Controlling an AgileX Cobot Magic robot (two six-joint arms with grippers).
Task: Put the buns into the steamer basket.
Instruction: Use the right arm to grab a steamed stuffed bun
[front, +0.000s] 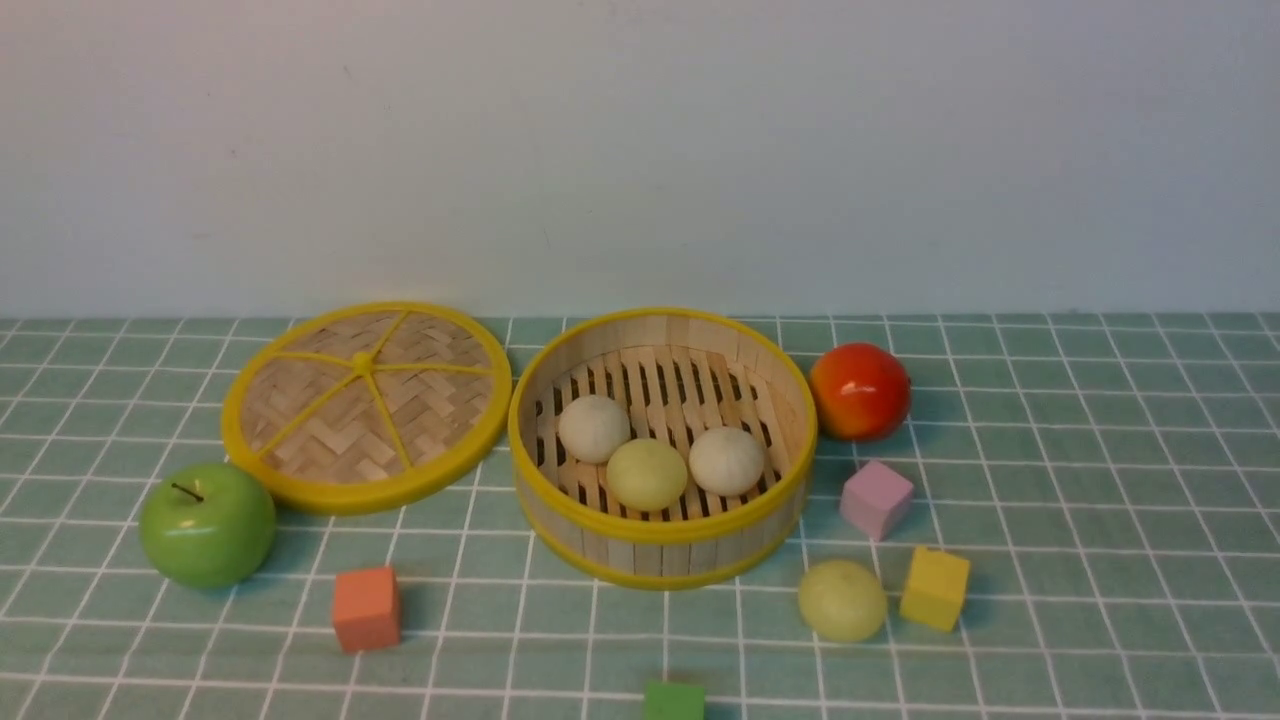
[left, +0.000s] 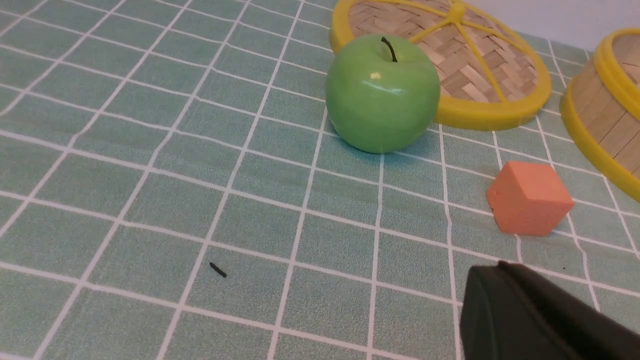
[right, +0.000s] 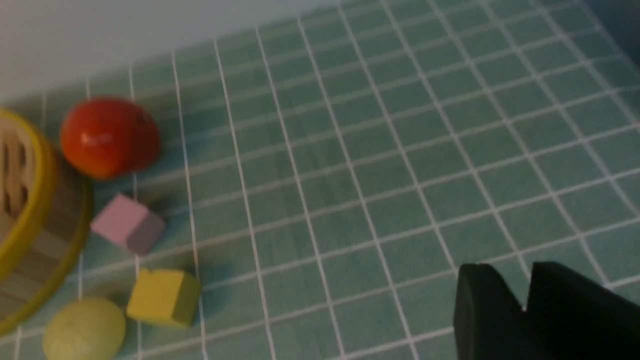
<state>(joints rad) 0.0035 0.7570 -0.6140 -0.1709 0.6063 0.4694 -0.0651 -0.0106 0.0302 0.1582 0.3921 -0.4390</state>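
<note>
The left gripper (left: 500, 292) is pressed together and empty at the lower right of its wrist view. The right gripper (right: 524, 295) is partly open, with a gap between its tips. In the front view a loose yellow-green bun (front: 842, 599) lies lower right on the checked cloth (front: 1100, 520) (just beside a yellow cube (front: 934, 588)). Behind it, at centre, the steamer basket (front: 660, 550) holds two off-white buns (front: 594, 428) and a second yellow-green bun (front: 647, 473).

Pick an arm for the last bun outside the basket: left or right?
Likely right. The yellow-green bun lies right of the steamer basket, beside the yellow cube, in the right wrist view. The left wrist view faces the green apple and orange cube instead.
</note>
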